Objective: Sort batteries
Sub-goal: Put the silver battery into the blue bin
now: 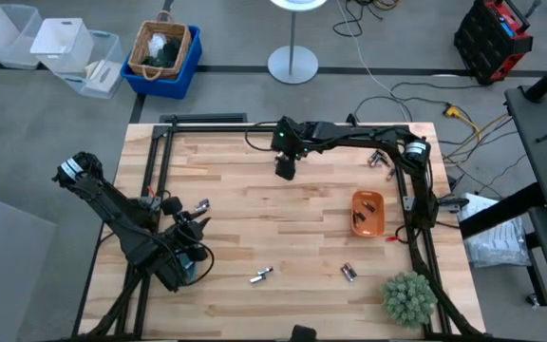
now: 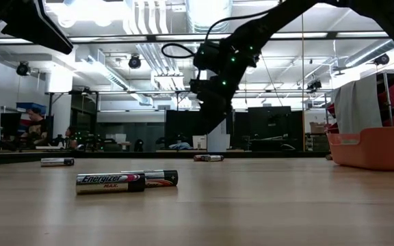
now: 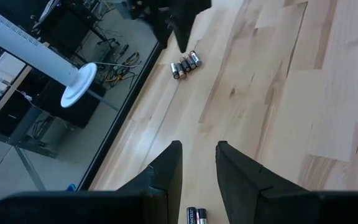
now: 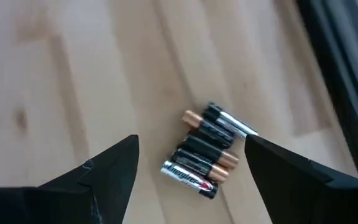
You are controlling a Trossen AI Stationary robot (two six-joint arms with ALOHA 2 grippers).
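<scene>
The right gripper is held wide open and empty over a cluster of batteries near the table's far edge. The cluster is framed between the fingers, its long axes slanted across the gap. The left gripper, slightly parted, is kept well apart.

Pale blond wood table, orange tray, black-and-copper batteries with silver ends, dark arms, green plant, blue bin beyond.
</scene>
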